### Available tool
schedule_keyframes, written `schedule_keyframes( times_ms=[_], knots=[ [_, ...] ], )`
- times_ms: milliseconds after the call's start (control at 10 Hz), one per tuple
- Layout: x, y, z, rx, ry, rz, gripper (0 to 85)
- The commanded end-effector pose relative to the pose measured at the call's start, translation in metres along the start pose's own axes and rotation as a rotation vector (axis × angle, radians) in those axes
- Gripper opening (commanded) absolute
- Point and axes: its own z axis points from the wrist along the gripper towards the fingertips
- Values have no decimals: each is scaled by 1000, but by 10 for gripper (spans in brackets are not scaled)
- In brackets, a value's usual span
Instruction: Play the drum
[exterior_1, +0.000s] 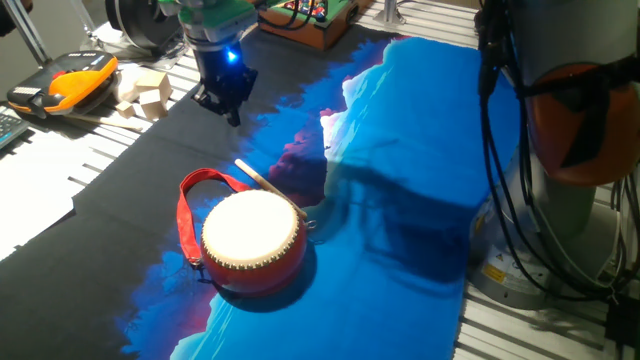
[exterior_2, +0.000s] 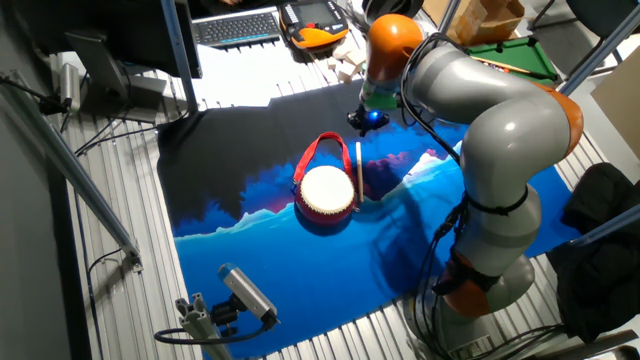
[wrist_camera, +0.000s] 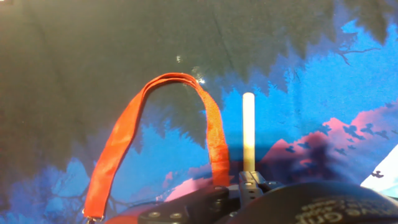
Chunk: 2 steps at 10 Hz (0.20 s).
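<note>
Hand view looks down the thin white stick (wrist_camera: 249, 130) beside the red strap loop (wrist_camera: 168, 130). Black two-finger gripper (exterior_1: 226, 100) hovers empty above the cloth, well apart from the small red drum with cream skin (exterior_1: 252, 240), probably lining up on the stick for striking; its claw is closed.

The end effector (exterior_1: 228, 100) hangs above the stick and strap on the table (exterior_1: 120, 190), open room all around it. Ahead and below lie the strap loop (wrist_camera: 155, 134) and the thin stick (wrist_camera: 249, 130); past them the drum (exterior_1: 252, 240) rises. Wooden blocks (exterior_1: 142, 92) sit off beside it.
</note>
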Motion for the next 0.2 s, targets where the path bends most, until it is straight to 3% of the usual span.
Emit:
schedule_keyframes(
  times_ms=[0, 100],
  knots=[
    [-1, 1, 0, -6, -3, 0, 0],
    [-3, 1, 1, -3, -14, -2, 0]
  ],
)
